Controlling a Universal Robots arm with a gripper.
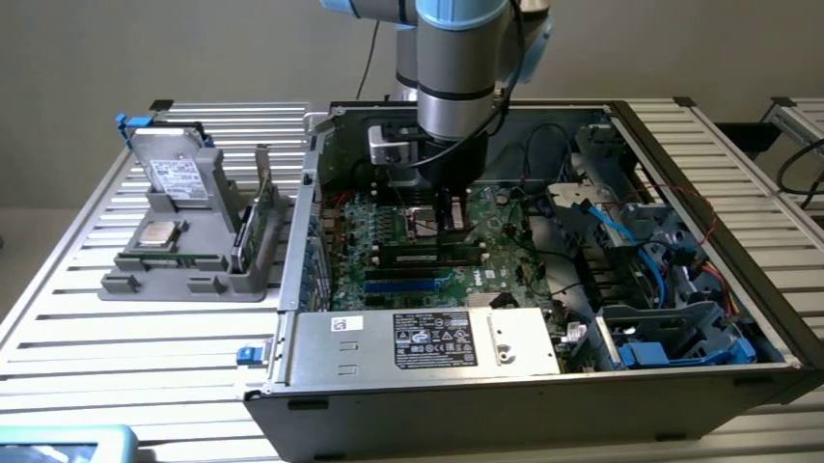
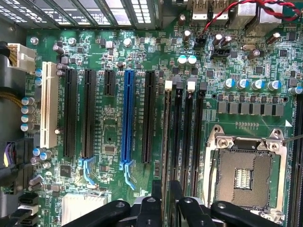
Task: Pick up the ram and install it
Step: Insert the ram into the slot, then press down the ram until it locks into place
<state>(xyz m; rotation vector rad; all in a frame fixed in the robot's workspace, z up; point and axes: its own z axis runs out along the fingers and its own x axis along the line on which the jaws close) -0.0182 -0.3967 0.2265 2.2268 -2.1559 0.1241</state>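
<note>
Slatted metal table [image 1: 77,318] carried an open computer case [image 1: 515,415], and the gripper [image 1: 445,220] reached down into it over the green motherboard [image 2: 109,137]. In the wrist view the ram [image 2: 167,137] stood on edge in the memory slot nearest the long black card slots. Both fingers [image 2: 155,198] stood a little apart astride its end, apparently not pinching it.

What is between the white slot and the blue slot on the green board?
Three black slots, two long and one short, stand there side by side, in the wrist view.
</note>
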